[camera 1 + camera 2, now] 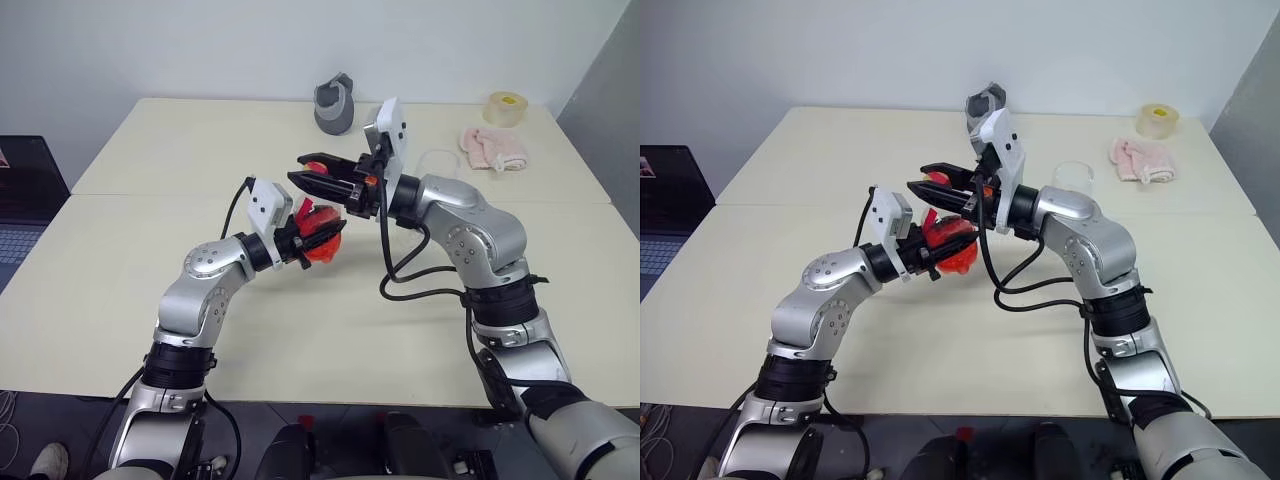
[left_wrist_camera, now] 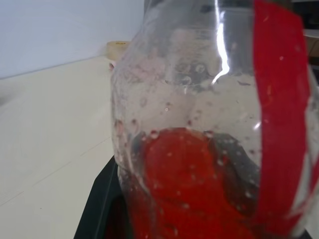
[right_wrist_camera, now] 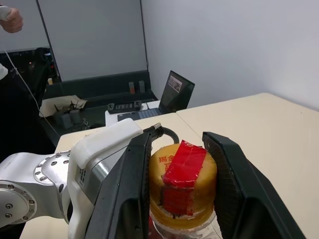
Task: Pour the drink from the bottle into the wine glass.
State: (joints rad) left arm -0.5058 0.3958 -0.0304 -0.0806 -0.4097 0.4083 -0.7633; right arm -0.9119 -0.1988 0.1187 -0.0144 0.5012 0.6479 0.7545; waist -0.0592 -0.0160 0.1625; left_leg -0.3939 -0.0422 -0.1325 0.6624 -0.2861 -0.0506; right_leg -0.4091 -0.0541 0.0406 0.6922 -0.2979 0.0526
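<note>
My left gripper (image 1: 322, 240) is shut on the bottle (image 1: 958, 255), holding it above the middle of the table. In the left wrist view the clear bottle (image 2: 199, 99) with its red label strip is very close, and the red drink (image 2: 184, 194) lies in its lower part. My right gripper (image 3: 178, 144) reaches in from the right, and its two black fingers (image 3: 129, 184) press both sides of the yellow-and-red cap (image 3: 182, 184). The wine glass (image 1: 1073, 178) stands behind my right arm, partly hidden by it.
A grey cup-like object (image 1: 335, 103) sits at the table's (image 1: 150, 150) far edge. A tape roll (image 1: 507, 107) and a pink cloth (image 1: 492, 148) lie at the far right. A laptop (image 1: 20, 200) stands off the table's left side. A person's hand (image 3: 10, 17) shows far off.
</note>
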